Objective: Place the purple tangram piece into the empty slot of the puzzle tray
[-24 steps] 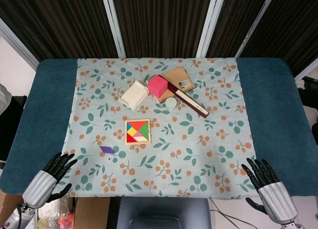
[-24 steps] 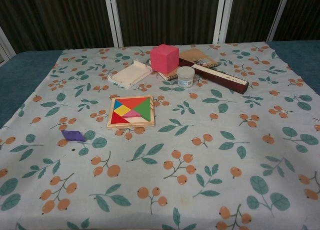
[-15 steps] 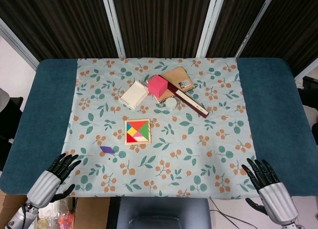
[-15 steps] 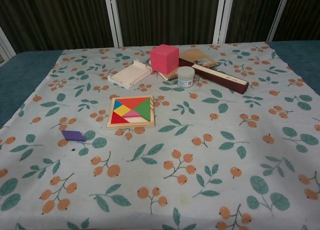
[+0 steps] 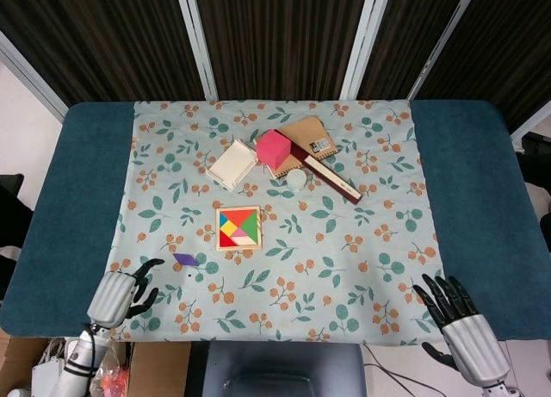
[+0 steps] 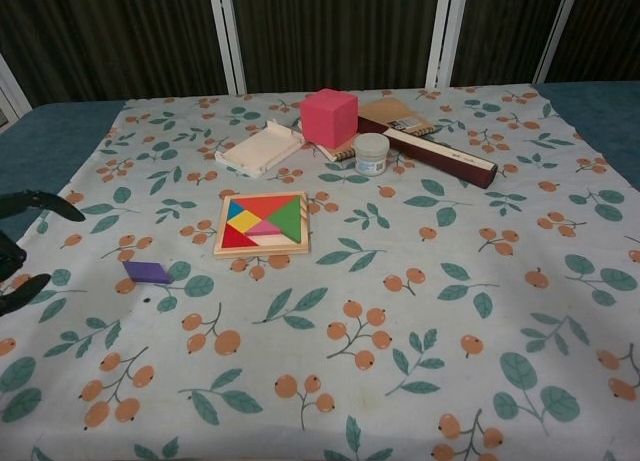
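The purple tangram piece (image 5: pixel 183 260) (image 6: pixel 147 271), a flat parallelogram, lies on the floral cloth left of and below the wooden puzzle tray (image 5: pixel 238 228) (image 6: pixel 262 224). Coloured pieces fill most of the tray; a pale empty slot shows along its lower edge. My left hand (image 5: pixel 120 294) (image 6: pixel 22 251) hovers near the table's front left, a short way left of the purple piece, fingers apart and holding nothing. My right hand (image 5: pixel 455 319) is at the front right edge, fingers spread and empty, visible only in the head view.
At the back stand a white flat box (image 5: pixel 232 164), a pink cube (image 5: pixel 273 149), a brown notebook (image 5: pixel 310 136), a dark long box (image 5: pixel 331 177) and a small white jar (image 5: pixel 296 179). Blue table margins (image 5: pixel 77 190) flank the cloth.
My left hand has moved right and forward onto the cloth's edge, nearer the purple piece, and now shows in the chest view. The right hand has shifted slightly.
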Controlling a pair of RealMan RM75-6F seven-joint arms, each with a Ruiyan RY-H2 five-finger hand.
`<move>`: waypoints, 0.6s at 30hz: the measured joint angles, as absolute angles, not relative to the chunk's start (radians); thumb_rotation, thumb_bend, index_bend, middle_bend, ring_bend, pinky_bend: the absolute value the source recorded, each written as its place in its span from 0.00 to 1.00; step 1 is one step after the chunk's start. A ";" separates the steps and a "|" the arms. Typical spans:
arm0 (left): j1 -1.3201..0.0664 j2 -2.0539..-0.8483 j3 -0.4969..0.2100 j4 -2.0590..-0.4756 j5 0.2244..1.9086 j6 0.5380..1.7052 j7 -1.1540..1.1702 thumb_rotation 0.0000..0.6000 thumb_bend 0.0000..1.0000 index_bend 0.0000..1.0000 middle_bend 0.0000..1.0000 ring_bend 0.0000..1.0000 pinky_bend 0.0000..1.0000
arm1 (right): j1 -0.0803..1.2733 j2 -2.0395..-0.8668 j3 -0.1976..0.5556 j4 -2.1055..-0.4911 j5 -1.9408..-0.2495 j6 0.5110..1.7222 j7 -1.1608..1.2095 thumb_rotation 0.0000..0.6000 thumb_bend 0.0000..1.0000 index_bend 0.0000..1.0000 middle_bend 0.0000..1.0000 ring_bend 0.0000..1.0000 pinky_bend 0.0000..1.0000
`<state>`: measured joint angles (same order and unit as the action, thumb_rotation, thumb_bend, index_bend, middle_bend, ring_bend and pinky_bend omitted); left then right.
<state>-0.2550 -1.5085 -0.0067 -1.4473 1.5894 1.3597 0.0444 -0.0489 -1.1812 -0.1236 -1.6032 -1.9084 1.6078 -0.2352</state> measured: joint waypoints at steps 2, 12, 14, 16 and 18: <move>-0.271 -1.528 -0.032 -1.476 1.523 1.312 0.110 1.00 0.40 0.31 1.00 1.00 1.00 | -0.049 -1.182 -0.123 -1.605 -1.905 1.605 -0.239 1.00 0.12 0.00 0.00 0.00 0.00; -0.358 -1.689 -0.142 -1.476 1.287 1.167 0.279 1.00 0.40 0.32 1.00 1.00 1.00 | -0.048 -1.176 -0.123 -1.608 -1.898 1.605 -0.233 1.00 0.12 0.00 0.00 0.00 0.00; -0.368 -1.711 -0.150 -1.455 1.276 1.163 0.284 1.00 0.40 0.33 1.00 1.00 1.00 | -0.048 -1.174 -0.123 -1.609 -1.897 1.606 -0.229 1.00 0.12 0.00 0.00 0.00 0.00; -0.378 -1.732 -0.157 -1.430 1.266 1.159 0.288 1.00 0.39 0.34 1.00 1.00 1.00 | -0.048 -1.171 -0.124 -1.610 -1.898 1.608 -0.227 1.00 0.12 0.00 0.00 0.00 0.00; -0.389 -1.749 -0.165 -1.402 1.250 1.152 0.293 1.00 0.40 0.35 1.00 1.00 1.00 | -0.049 -1.170 -0.124 -1.610 -1.900 1.612 -0.224 1.00 0.12 0.00 0.00 0.00 0.00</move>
<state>-0.3886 -1.7493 -0.1646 -1.4020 1.2497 1.1518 0.2933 -0.0489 -1.1698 -0.1242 -1.6096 -1.8996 1.6116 -0.2245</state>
